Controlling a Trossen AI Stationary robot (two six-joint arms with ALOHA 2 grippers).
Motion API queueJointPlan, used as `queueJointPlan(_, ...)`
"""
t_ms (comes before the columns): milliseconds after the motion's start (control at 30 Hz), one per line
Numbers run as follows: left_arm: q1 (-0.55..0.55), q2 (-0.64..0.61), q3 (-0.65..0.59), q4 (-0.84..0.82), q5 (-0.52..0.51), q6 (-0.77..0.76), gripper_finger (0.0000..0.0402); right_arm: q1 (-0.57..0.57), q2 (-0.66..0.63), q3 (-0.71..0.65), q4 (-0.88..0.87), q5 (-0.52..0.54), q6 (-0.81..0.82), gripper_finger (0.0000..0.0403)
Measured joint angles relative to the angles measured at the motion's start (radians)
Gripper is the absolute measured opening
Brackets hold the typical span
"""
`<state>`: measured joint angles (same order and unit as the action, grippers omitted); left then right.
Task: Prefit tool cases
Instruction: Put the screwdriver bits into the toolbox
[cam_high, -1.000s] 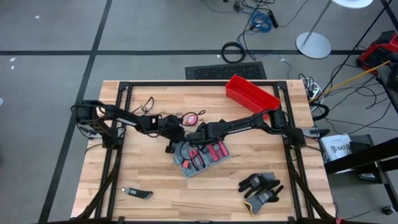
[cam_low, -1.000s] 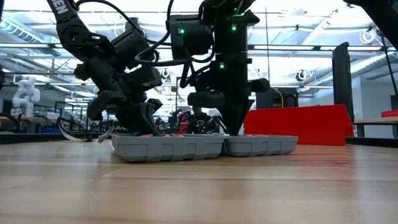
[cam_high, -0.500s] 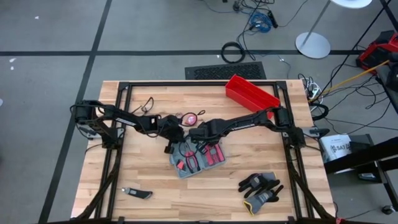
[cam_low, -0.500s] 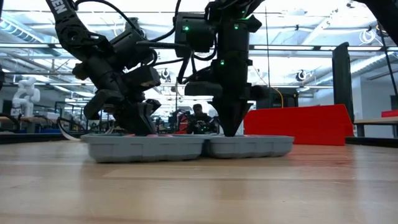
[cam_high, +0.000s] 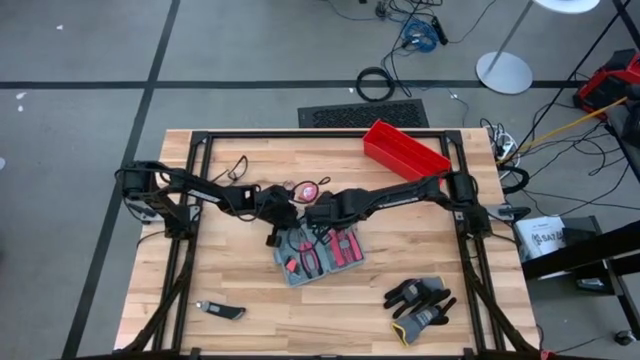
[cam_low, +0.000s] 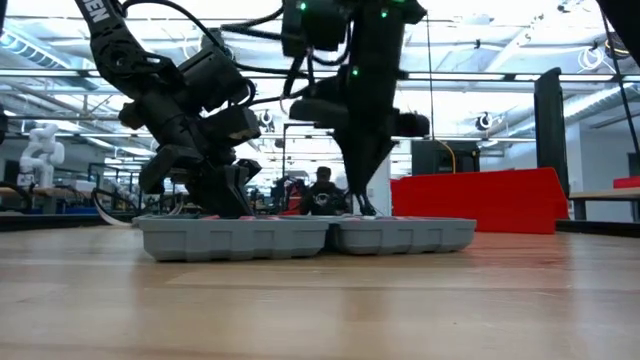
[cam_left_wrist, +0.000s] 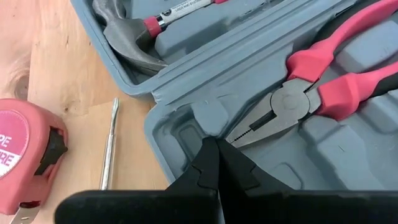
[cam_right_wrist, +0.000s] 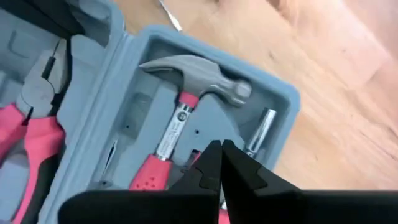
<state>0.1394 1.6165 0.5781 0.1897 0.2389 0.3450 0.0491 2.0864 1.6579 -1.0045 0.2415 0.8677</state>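
Observation:
The grey-blue tool case (cam_high: 315, 255) lies open and flat on the table, both halves (cam_low: 305, 237) resting on their outer shells. Red-handled pliers (cam_left_wrist: 323, 81) sit in one half and a hammer (cam_right_wrist: 186, 81) in the other. My left gripper (cam_left_wrist: 214, 146) is shut, its tips down in the pliers half next to the pliers' nose. My right gripper (cam_right_wrist: 217, 149) is shut and stands over the hammer half, near the hammer's red grip. In the low view its tips (cam_low: 358, 208) are at the height of the case's rim, and I cannot tell whether they touch. My left gripper presses its shut fingertips on the moulded grey inside of the pliers half (cam_left_wrist: 193, 121), near the corner by the hinge and just beside the pliers' nose. It comes slanting down from the table's left. The case stays flat on the table.
A pink tape measure (cam_left_wrist: 25, 155) and a thin metal rod (cam_left_wrist: 111, 143) lie on the wood just beyond the middle of the case's far side. A red bin (cam_high: 405, 150) stands at the far right, black gloves (cam_high: 420, 300) at the near right, and a small knife (cam_high: 220, 311) at the near left.
The case slid and turned a little toward the table's left while both shut grippers bore on it, then came to rest. After that my right arm rose and tipped, its tips staying over the hammer half. My left gripper stayed where it was.

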Motion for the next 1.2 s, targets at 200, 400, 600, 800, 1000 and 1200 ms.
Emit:
queueJointPlan(200, 0.000, 0.000, 0.000, -0.005, 0.000, 0.000, 0.0000, 0.014, 0.011, -0.002, -0.061, 0.005, 0.011, 0.0000)
queueJointPlan(400, 0.000, 0.000, 0.000, -0.004, 0.000, 0.000, 0.0000, 0.029, 0.013, -0.001, -0.107, 0.011, 0.034, 0.0000)
queueJointPlan(600, 0.000, 0.000, 0.000, -0.005, -0.001, 0.000, 0.0000, 0.032, 0.053, 0.000, -0.099, -0.004, 0.027, 0.0000)
queueJointPlan(800, 0.000, 0.000, -0.001, -0.010, -0.001, 0.000, 0.0000, 0.032, 0.094, 0.004, -0.062, -0.055, 0.010, 0.0000)
queueJointPlan(1000, 0.000, 0.000, -0.003, -0.022, -0.001, 0.000, 0.0000, 0.038, 0.088, 0.002, -0.018, -0.080, 0.026, 0.0000)
queueJointPlan(1200, 0.000, 0.000, -0.003, -0.023, -0.001, 0.000, 0.0000, 0.037, 0.085, -0.001, 0.011, -0.125, -0.047, 0.0000)
